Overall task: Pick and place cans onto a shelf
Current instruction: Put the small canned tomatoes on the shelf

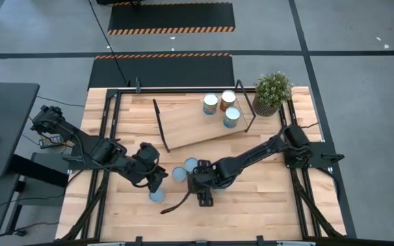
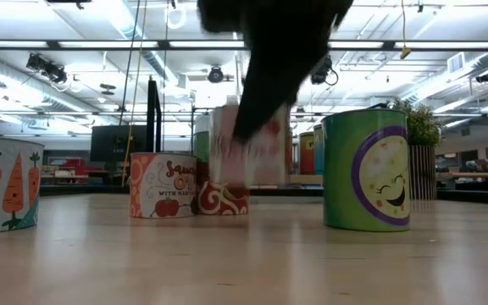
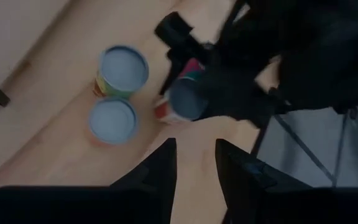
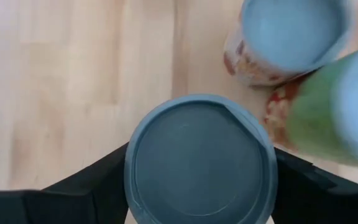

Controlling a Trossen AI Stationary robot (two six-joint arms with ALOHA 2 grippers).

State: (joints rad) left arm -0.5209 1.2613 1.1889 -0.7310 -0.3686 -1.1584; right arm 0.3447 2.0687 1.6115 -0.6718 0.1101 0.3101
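Note:
Three cans [image 1: 223, 108] stand on the shelf [image 1: 190, 126] at the far middle. Two blue-lidded cans [image 1: 185, 169] stand on the table just in front of it, and another can [image 1: 156, 196] is nearer the front edge. My right gripper [image 1: 206, 186] is shut on a can with a blue-grey lid [image 4: 201, 158], beside those two. My left gripper [image 3: 194, 168] hovers mostly closed to its left, above the front can, with nothing between its fingers. My right gripper pinches the can by its opposite sides just under the lid's rim [image 4: 132, 180], one dark finger [image 4: 92, 186] on each side. The fingers come steeply from above. In the low view the can [image 2: 248, 148] is blurred and its bottom seems off the table.
A potted plant [image 1: 273, 92] stands at the shelf's right end. In the low view a carrot-print can [image 2: 2, 182], a red-and-white can [image 2: 163, 185] and a green can [image 2: 367, 169] stand on the table. Black frame rails [image 1: 108, 137] run along both table sides.

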